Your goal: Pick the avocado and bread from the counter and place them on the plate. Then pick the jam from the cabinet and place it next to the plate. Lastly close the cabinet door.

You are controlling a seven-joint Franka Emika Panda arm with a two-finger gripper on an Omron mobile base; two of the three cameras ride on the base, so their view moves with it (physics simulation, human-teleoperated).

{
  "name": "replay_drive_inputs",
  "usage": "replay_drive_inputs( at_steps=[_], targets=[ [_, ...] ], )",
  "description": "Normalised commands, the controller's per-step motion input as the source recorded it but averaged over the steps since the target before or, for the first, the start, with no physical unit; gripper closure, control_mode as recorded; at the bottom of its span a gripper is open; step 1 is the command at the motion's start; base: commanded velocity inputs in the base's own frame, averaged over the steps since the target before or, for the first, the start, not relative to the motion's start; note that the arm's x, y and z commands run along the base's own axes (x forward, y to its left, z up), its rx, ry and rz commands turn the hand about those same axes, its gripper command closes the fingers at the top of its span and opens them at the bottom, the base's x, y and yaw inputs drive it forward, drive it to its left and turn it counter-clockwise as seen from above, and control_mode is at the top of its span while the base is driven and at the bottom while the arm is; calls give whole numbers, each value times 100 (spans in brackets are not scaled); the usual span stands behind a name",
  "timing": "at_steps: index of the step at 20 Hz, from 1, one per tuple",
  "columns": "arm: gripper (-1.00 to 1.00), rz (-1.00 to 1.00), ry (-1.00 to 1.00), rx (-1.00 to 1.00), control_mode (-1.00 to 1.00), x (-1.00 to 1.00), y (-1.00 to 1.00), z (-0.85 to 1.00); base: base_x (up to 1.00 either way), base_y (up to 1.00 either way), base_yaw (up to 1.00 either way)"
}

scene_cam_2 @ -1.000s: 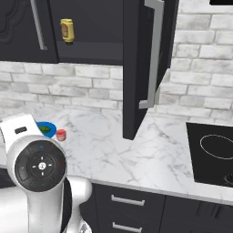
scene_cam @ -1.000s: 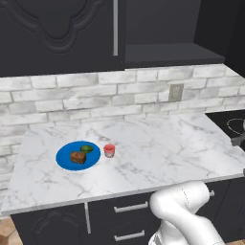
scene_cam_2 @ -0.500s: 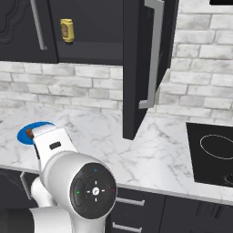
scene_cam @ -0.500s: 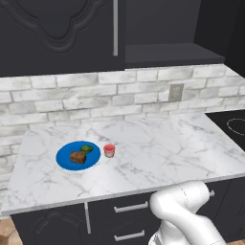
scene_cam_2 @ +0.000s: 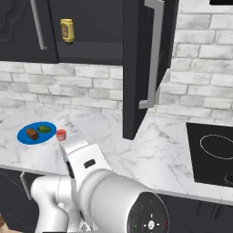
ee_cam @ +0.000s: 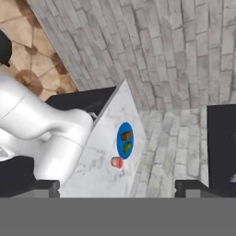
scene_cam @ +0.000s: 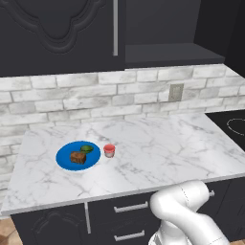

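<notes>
Sitting on plate (scene_cam: 64, 160): bread (scene_cam: 78, 157), avocado (scene_cam: 87, 149); jam (scene_cam: 109, 150) just beside plate on worktop (scene_cam: 162, 143). Right base view: cabinet door (scene_cam_2: 136, 68) swung open, yellow bottle (scene_cam_2: 67, 30) on cabinet (scene_cam_2: 91, 27) shelf. Hand view: end effector (ee_cam: 117, 186) released, fingertips (ee_cam: 44, 187) wide apart, grasping nothing, well apart from plate.

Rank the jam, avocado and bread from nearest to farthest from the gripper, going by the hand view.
From the gripper, looking along it:
1. Jam: on the counter, just short of the plate.
2. Avocado: on the plate's near half.
3. Bread: on the plate's far half, just beyond the avocado.
</notes>
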Motion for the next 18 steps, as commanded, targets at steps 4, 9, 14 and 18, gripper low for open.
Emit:
replay_drive_inputs(
  at_steps=[4, 9, 14, 18],
  targets=[
    [-100, 1, 0, 2, -100, -19, -53, -3, 0, 0, 0],
    [-100, 0, 0, 1, -100, -10, -44, -5, 0, 0, 0],
    [-100, 0, -1, 3, -100, -4, -42, -1, 0, 0, 0],
    [-100, 1, -3, 3, -100, 0, -34, 0, 0, 0, 0]
  ],
)
